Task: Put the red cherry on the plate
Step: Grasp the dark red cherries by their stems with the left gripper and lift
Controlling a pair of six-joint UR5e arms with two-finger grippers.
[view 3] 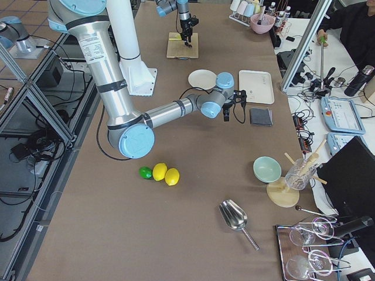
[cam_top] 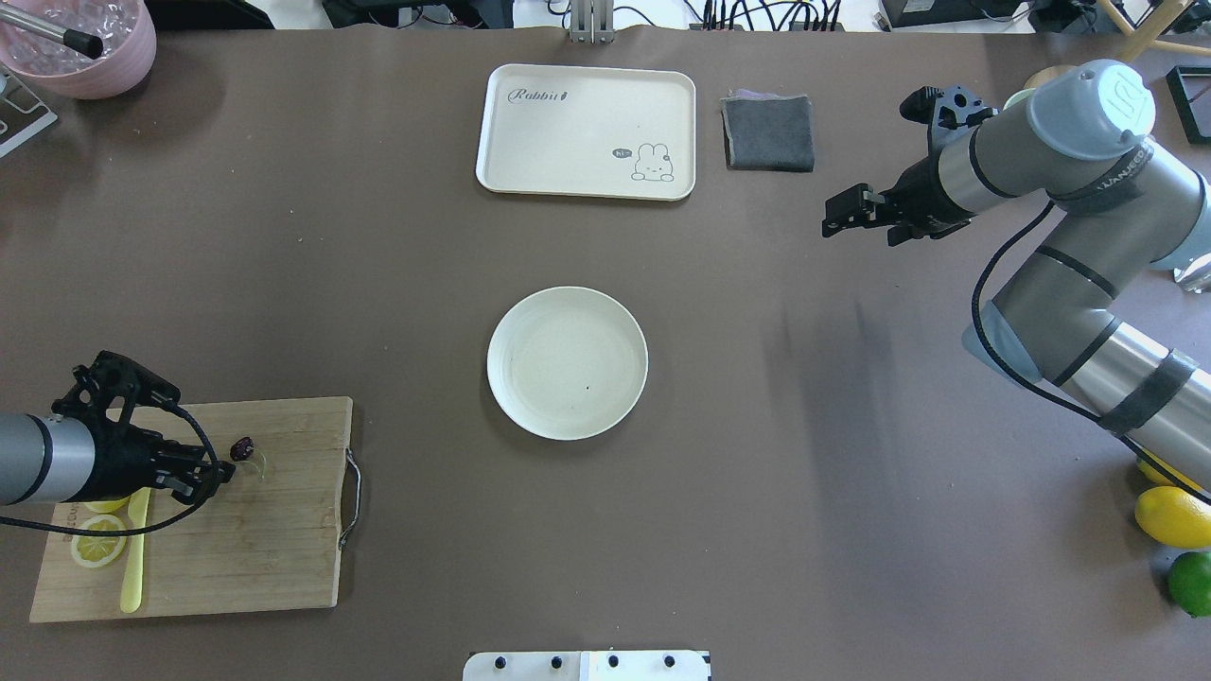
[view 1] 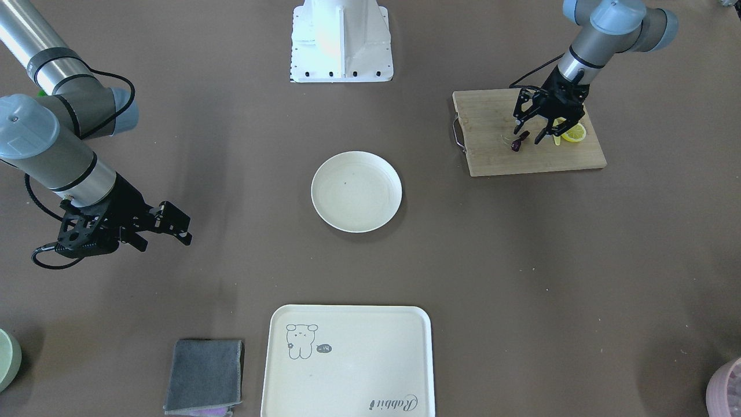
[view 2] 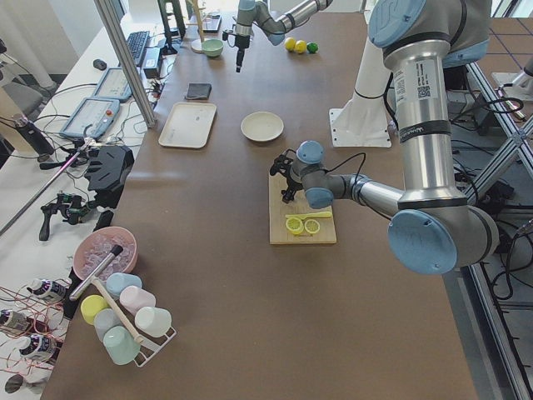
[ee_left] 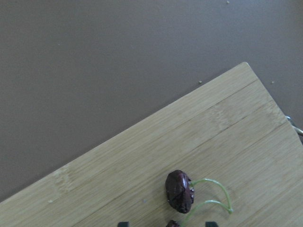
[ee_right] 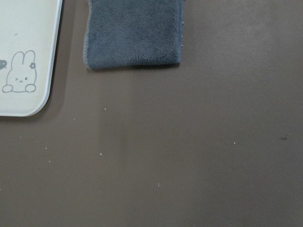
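Note:
The red cherry point(view 1: 518, 142) point(cam_top: 242, 448) point(ee_left: 179, 190) is a dark maroon pair with thin green stems, lying on the wooden cutting board point(view 1: 527, 159) point(cam_top: 255, 539). My left gripper point(view 1: 528, 132) point(cam_top: 216, 473) hovers open just over it. In the left wrist view, its two fingertips sit at the bottom edge on either side of the fruit. The round cream plate point(view 1: 356, 191) point(cam_top: 568, 362) sits at the table's centre with nothing on it. My right gripper point(view 1: 164, 242) point(cam_top: 861, 232) hangs open over bare table, far from both.
Lemon slices point(cam_top: 99, 549) and a yellow knife point(cam_top: 132, 567) share the board. A cream tray with a rabbit drawing point(cam_top: 587, 130) and a grey cloth point(cam_top: 768, 132) lie beyond the plate. Lemons point(cam_top: 1173, 515), a lime point(cam_top: 1190, 582) and a pink bowl point(cam_top: 80, 47) sit at the table's edges.

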